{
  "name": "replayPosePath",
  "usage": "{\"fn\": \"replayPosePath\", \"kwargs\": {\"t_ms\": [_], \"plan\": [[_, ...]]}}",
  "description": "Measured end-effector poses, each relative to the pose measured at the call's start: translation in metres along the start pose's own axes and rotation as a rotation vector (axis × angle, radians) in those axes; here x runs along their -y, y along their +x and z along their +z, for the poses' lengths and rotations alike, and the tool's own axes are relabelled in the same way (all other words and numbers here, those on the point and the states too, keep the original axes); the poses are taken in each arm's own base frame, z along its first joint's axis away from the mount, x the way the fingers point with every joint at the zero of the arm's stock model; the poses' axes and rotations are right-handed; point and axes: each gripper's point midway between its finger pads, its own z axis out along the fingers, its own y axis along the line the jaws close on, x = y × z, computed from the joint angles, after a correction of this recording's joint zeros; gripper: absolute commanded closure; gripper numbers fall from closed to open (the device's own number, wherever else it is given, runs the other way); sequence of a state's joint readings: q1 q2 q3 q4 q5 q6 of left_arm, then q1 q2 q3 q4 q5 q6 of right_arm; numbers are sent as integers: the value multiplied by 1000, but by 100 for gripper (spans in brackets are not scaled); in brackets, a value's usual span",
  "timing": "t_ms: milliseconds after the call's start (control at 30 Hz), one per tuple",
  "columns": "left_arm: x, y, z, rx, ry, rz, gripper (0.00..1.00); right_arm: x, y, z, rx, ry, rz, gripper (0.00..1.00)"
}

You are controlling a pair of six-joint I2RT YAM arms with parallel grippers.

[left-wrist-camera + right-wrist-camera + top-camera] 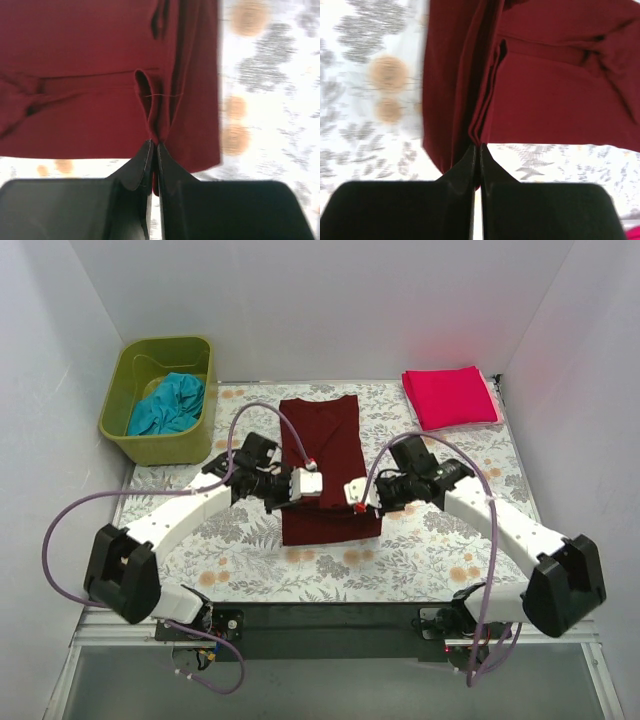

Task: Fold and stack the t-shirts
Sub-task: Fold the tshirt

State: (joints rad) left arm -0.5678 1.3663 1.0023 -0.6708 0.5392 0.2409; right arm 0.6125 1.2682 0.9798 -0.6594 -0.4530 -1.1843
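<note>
The dark maroon t-shirt (322, 455) lies lengthwise in the middle of the floral table cover, partly folded. My left gripper (312, 483) is shut on a pinched fold of it (156, 131) at its left side. My right gripper (352, 492) is shut on several pinched layers of it (479, 131) at its right side. Both hold the cloth lifted above its near half. The bright pink-red t-shirt (451, 397) lies folded at the back right. The teal t-shirt (168, 404) is crumpled inside a green bin (125, 390).
The green bin stands at the back left corner. White walls close in the table at the back and on both sides. The floral cover (430, 550) shows bare around the maroon shirt. Purple cables loop over both arms.
</note>
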Motion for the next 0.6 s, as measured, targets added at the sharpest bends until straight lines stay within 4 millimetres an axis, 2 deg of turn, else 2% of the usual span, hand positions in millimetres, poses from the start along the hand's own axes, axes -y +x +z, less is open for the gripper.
{"fn": "replayPosePath", "kwargs": {"t_ms": [167,300,500,600], "plan": [[-64,8,7,22,-39,-15,100,46,16,9,4,4,-24,99],[-100,21,16,26,-51,-22,100,80,29,23,9,-2,-30,99],[-139,50,38,13,-45,-49,100,121,53,43,11,-4,-30,99],[-151,63,47,8,-45,-57,100,133,65,54,8,-12,-29,99]]}}
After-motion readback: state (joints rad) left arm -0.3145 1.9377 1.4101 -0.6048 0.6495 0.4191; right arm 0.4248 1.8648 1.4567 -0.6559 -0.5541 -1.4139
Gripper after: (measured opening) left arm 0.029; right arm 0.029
